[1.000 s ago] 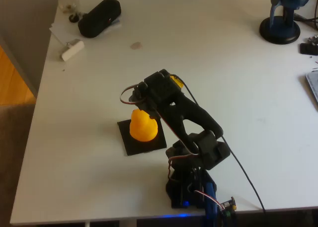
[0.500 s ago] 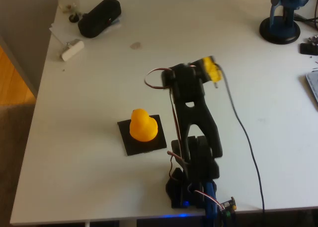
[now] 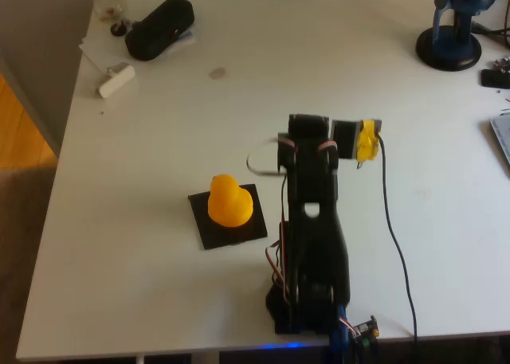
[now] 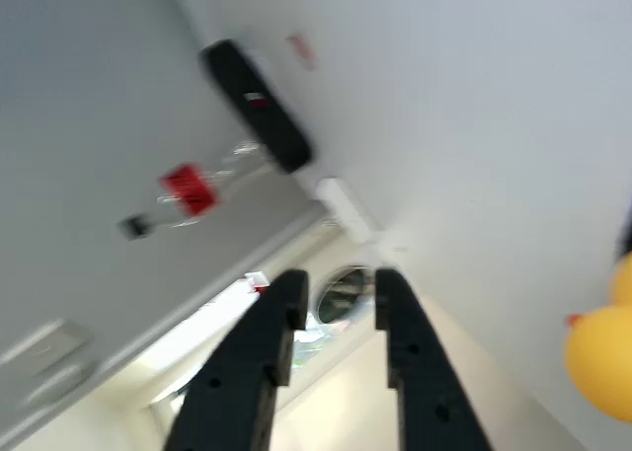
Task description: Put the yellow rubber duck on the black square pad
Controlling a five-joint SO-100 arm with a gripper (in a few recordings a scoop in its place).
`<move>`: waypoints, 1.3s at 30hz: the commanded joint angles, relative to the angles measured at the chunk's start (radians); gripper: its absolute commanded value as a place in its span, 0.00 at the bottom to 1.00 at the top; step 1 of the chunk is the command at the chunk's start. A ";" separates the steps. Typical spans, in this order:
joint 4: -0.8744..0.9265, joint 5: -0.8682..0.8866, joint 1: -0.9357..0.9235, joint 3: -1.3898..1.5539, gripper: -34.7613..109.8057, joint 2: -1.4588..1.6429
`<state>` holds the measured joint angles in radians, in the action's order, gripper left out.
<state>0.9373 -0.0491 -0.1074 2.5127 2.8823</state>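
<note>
The yellow rubber duck (image 3: 230,201) stands upright on the black square pad (image 3: 239,235) near the table's front, left of the arm's base. My arm (image 3: 311,221) is folded back over its base, with its wrist well right of the duck and clear of it. In the wrist view my gripper (image 4: 338,283) is shut, with nothing between its two black fingers (image 4: 267,342), and it points across the table toward the far edge. The duck (image 4: 602,357) shows at that view's right edge, apart from the fingers.
A bulky black case (image 3: 159,28) and a small white object (image 3: 115,79) lie at the back left. A blue stand (image 3: 450,37) sits at the back right. A black cable (image 3: 394,236) runs down the table right of the arm. A bottle with a red label (image 4: 188,189) is beside the case.
The gripper has let go of the duck and the arm has swung right and folded back from it. The duck stays on the pad.
</note>
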 commanded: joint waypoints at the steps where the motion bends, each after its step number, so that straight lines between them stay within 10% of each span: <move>1: -0.031 -0.002 -0.026 0.192 0.29 0.196; 39: -0.018 -0.011 -0.023 0.451 0.29 0.472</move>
<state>0.9112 -0.0399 -0.1089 2.9468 3.3379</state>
